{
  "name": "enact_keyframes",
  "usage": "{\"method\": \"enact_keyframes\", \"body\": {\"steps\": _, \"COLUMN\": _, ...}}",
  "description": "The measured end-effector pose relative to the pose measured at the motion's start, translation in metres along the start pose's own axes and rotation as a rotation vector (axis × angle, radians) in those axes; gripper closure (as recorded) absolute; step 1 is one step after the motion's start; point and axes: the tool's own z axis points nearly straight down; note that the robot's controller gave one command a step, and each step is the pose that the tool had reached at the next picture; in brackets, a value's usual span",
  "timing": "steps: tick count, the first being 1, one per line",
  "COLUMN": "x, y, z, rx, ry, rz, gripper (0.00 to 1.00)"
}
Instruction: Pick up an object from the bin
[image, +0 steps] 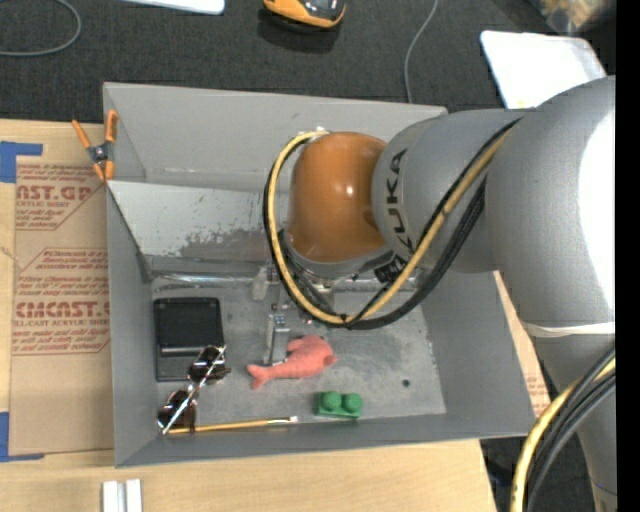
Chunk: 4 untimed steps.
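Nearest, a green brick (338, 404) lies by the near wall. Farther in, mid-bin, the pink fish toy (292, 362) lies flat: probably light, soft, rubbery; pinch across its narrow body. Just beyond its left end stands the tool (274, 340); spread or pressed together, cannot tell.

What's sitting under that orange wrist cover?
Below the orange domed cover, the gripper hangs beside the pink fish-shaped toy on the floor of the grey metal bin. The floor straight beneath the cover is hidden.
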Motion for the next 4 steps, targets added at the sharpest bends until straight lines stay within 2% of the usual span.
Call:
{"method": "enact_keyframes", "body": {"steps": 1, "x": -0.002, "y": -0.001, "z": -0.005, "rx": -0.001, "ry": -0.007, "rz": 0.001, "gripper": 0.00}}
{"method": "enact_keyframes", "body": {"steps": 2, "x": -0.004, "y": 0.015, "z": 0.039, "rx": 0.000, "ry": -0.010, "rz": -0.230, "gripper": 0.00}}
{"method": "enact_keyframes", "body": {"steps": 3, "x": 0.001, "y": 0.023, "z": 0.046, "rx": 0.002, "ry": -0.004, "rz": -0.485, "gripper": 0.00}}
{"method": "enact_keyframes", "body": {"steps": 4, "x": -0.008, "y": 0.042, "z": 0.046, "rx": 0.003, "ry": -0.004, "rz": -0.421, "gripper": 0.00}}
